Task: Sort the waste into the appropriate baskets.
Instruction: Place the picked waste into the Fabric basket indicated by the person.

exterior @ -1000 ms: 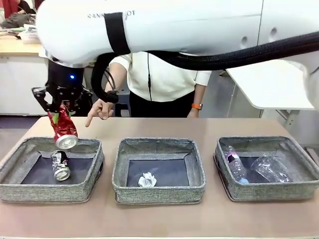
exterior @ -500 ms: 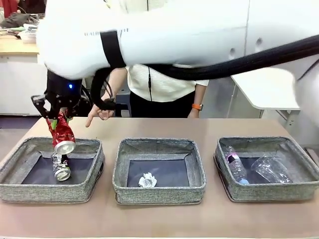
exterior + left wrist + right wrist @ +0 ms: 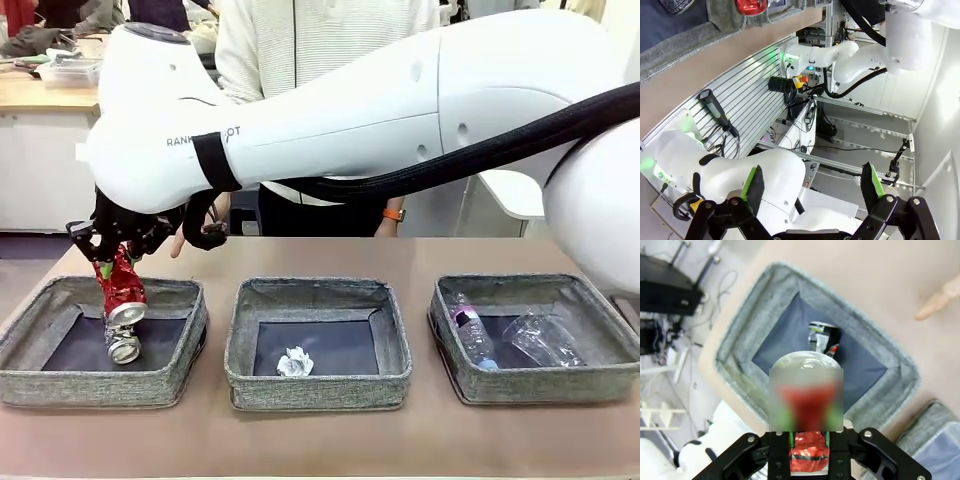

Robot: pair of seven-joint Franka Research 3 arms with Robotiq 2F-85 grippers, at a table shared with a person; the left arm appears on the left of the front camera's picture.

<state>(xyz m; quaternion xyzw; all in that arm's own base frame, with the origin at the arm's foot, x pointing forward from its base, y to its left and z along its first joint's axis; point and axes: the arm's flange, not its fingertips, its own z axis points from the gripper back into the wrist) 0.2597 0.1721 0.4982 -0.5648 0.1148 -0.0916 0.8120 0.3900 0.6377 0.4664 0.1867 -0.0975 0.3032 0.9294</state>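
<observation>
My right arm reaches across to the left basket (image 3: 100,385), and my right gripper (image 3: 115,252) hangs over its far rim, shut on a crumpled red can (image 3: 120,285). The red can points down, its silver end just above a black-and-silver can (image 3: 123,345) lying on the basket floor. From the right wrist, the red can (image 3: 809,452) sits between my green pads above the basket (image 3: 890,360) and the black can (image 3: 822,337). The middle basket (image 3: 320,385) holds a paper ball (image 3: 293,362). The right basket (image 3: 540,385) holds a bottle (image 3: 470,335) and a clear cup (image 3: 545,340). My left gripper (image 3: 810,187) is open and holds nothing.
A person stands at the far side of the table, one hand (image 3: 180,243) pointing down near the left basket's far edge; the fingertip (image 3: 940,302) shows beside that basket. Bare tabletop (image 3: 320,440) runs along the front of the three baskets.
My right gripper has come down and a little left with the red can, which now hangs more upright, close above the black can. The big arm link has swung lower across the view.
</observation>
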